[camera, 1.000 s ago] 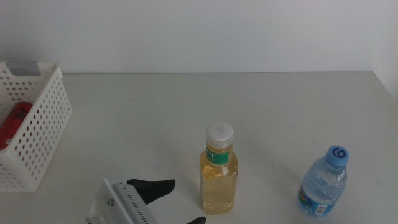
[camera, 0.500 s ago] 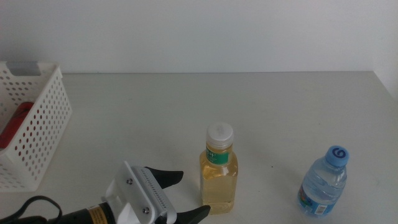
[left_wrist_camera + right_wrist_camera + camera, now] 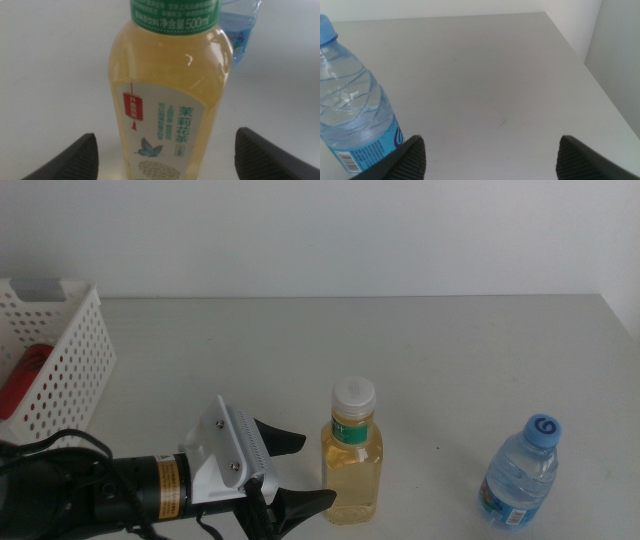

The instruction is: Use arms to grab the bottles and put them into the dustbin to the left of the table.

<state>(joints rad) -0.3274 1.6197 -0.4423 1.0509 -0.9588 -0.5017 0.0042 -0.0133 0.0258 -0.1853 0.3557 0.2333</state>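
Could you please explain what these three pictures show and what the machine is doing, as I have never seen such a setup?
This is a two-armed robot at a table. The wide picture looks down from above; the other two come from cameras on each wrist, so the dark tips at their lower edge are that arm's own pincer. The left pincer, open and holding nothing, sits beside a yellow tea bottle with one tip either side of it in its wrist view. The right pincer, also open, waits out of the overhead view near a blue-capped water bottle. At the table's left is a white perforated basket with something red inside.
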